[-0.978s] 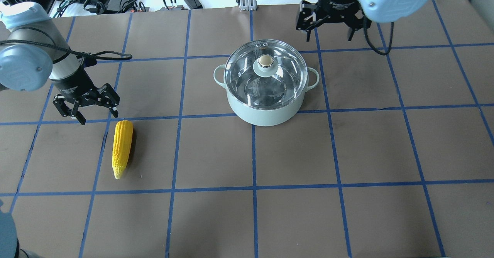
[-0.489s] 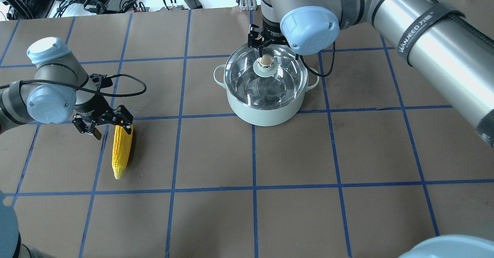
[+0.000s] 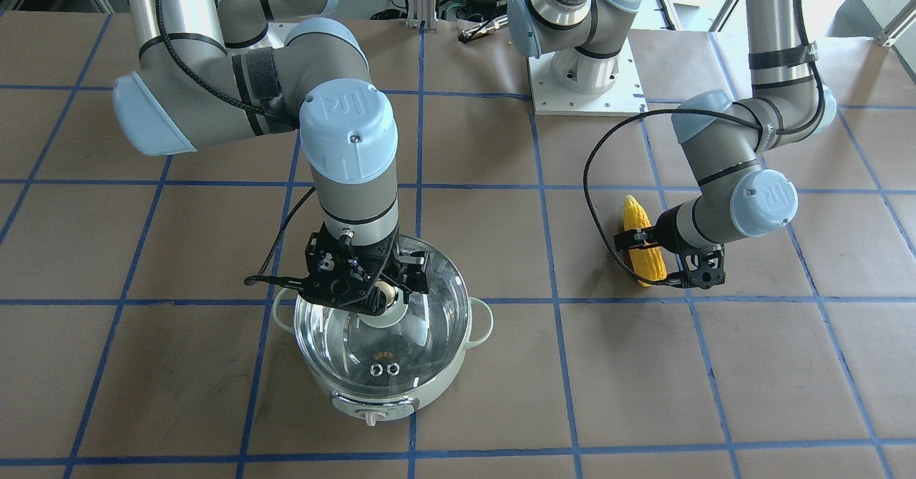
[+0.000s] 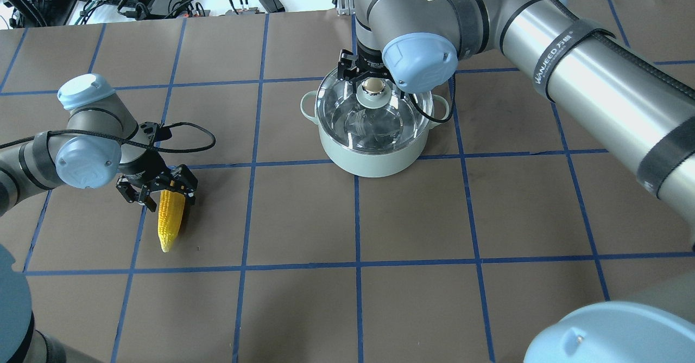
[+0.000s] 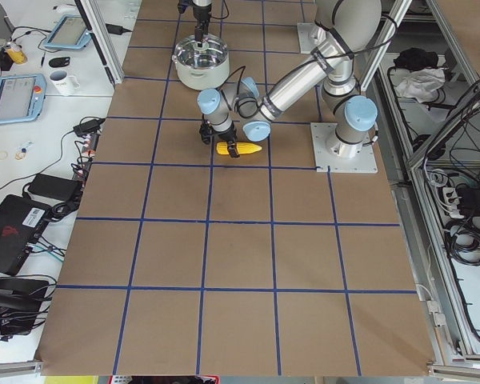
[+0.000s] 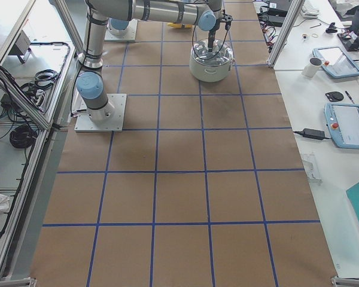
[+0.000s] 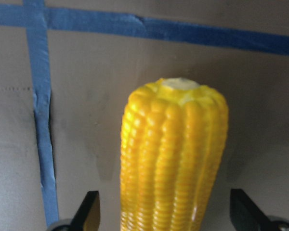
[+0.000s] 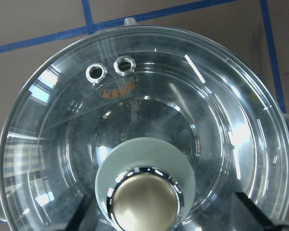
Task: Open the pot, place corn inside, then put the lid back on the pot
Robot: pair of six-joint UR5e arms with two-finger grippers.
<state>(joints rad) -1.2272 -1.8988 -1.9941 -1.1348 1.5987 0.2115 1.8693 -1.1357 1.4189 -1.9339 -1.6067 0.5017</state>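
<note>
Front-facing: the right tool (image 3: pixel 379 294) hangs with its fingers apart on either side of the lid's (image 3: pixel 422 336) beige knob (image 3: pixel 387 296). The lid sits on the pot (image 3: pixel 372 404), toward the operators' edge of the bench (image 3: pixel 143 393).

Overhead: the left tool (image 4: pixel 161 192), spread wide, straddles the blunt end of the corn (image 4: pixel 167 222), toward the bench's left edge.

Left wrist: both fingers (image 7: pixel 89 211) stand clear of the cob.

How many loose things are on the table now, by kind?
pot: 1
lid: 1
corn: 1
Total: 3
</note>
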